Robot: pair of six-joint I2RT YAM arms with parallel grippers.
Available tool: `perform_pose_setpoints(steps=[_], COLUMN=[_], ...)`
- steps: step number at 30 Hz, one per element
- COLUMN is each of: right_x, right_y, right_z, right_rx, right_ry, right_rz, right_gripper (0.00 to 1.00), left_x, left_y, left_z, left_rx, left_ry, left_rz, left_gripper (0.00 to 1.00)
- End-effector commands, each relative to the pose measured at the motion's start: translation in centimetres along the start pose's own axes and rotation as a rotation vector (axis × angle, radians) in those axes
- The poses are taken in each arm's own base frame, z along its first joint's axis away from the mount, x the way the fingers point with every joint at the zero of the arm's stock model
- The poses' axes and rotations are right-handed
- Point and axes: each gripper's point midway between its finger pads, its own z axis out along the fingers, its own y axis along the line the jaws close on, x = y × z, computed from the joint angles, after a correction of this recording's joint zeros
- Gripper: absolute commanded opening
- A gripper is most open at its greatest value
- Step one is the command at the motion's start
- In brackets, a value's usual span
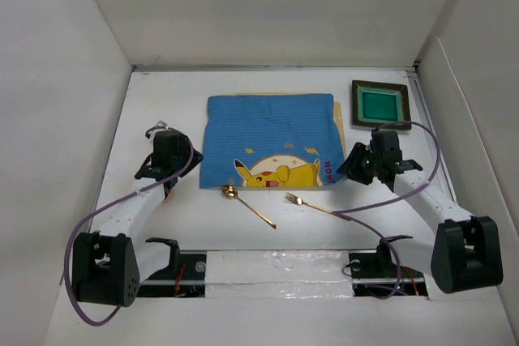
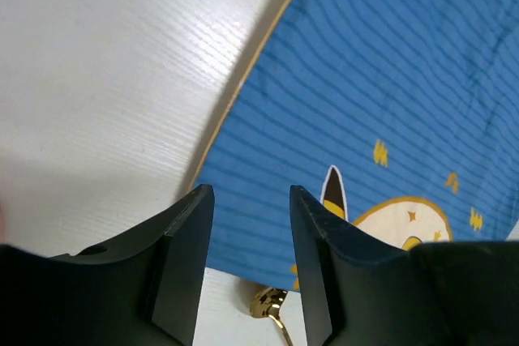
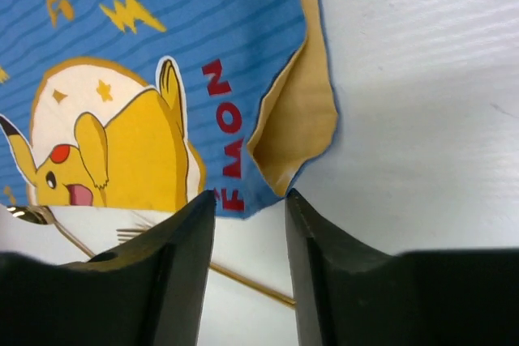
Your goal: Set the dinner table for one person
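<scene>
A blue placemat [image 1: 270, 140] with a yellow cartoon character lies flat on the white dinner table [image 1: 170, 224], its right edge folded up to show tan backing [image 3: 298, 123]. A gold spoon [image 1: 248, 205] and a gold fork [image 1: 312, 205] lie just in front of it. A dark square plate with a green centre [image 1: 379, 104] sits at the back right. My left gripper [image 1: 166, 161] is open and empty by the mat's left edge [image 2: 235, 103]; the spoon's bowl [image 2: 270, 304] shows between its fingers. My right gripper [image 1: 365, 166] is open and empty at the mat's near right corner [image 3: 259, 200].
White walls enclose the table on three sides. Purple cables loop from both arms. A taped strip and mounting rail [image 1: 276, 269] run along the near edge between the arm bases.
</scene>
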Motion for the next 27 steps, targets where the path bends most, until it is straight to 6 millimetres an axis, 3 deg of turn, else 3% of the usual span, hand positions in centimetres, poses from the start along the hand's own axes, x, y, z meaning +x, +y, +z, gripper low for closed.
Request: perform_pose_setpoints(steps=[1, 4, 5, 6, 7, 8, 10, 12, 14, 15, 17, 21, 25, 26, 27], right_x=[-1.9, -2.6, -2.6, -3.1, -3.0, -3.2, -3.8, -3.8, -3.6, -3.5, -3.0, -1.7, -0.8, -0.4, -0.1], right_y=[-0.2, -0.1, -0.2, 0.1, 0.1, 0.1, 0.1, -0.2, -0.8, -0.9, -0.9, -1.4, -2.5, -2.7, -3.2], right_z=[-2.7, -4.7, -5.0, -5.2, -5.0, -4.9, -4.4, -4.2, -3.3, -3.0, -1.9, -0.9, -0.4, -0.3, -0.1], right_rx=[0.062, 0.092, 0.095, 0.084, 0.077, 0.076, 0.102, 0.122, 0.150, 0.155, 0.136, 0.153, 0.187, 0.196, 0.220], right_ry=[-0.084, -0.119, -0.125, -0.152, -0.162, -0.165, -0.151, -0.144, -0.118, -0.108, -0.085, -0.029, -0.019, -0.005, 0.010], right_rz=[-0.039, -0.042, -0.042, -0.050, -0.050, -0.050, -0.041, -0.034, -0.025, -0.019, -0.011, 0.015, 0.043, 0.047, 0.057], right_gripper=[0.54, 0.53, 0.44, 0.26, 0.02, 0.00, 0.00, 0.03, 0.22, 0.40, 0.49, 0.39, 0.29, 0.26, 0.18], left_x=[-3.1, -4.7, -5.0, -5.7, -5.8, -6.0, -6.0, -6.3, -5.9, -5.9, -5.3, -4.8, -3.0, -1.2, -0.7], left_y=[-3.3, -4.8, -5.1, -5.8, -6.0, -6.3, -6.6, -7.0, -7.3, -7.5, -7.5, -7.9, -8.5, -9.4, -10.0], left_z=[-2.1, -3.4, -3.6, -3.9, -3.9, -3.8, -2.5, -2.3, -1.4, -1.2, 0.0, 1.4, 2.7, 3.1, 3.1], left_rx=[0.115, 0.156, 0.167, 0.180, 0.184, 0.191, 0.172, 0.181, 0.186, 0.190, 0.189, 0.194, 0.157, 0.156, 0.149], left_ry=[-0.084, -0.123, -0.133, -0.146, -0.146, -0.143, -0.100, -0.099, -0.064, -0.057, -0.018, 0.039, 0.091, 0.126, 0.137], left_rz=[0.052, 0.074, 0.097, 0.112, 0.124, 0.154, 0.194, 0.199, 0.217, 0.221, 0.232, 0.276, 0.351, 0.401, 0.422], left_gripper=[0.41, 0.41, 0.40, 0.40, 0.39, 0.38, 0.35, 0.35, 0.35, 0.35, 0.35, 0.34, 0.31, 0.30, 0.30])
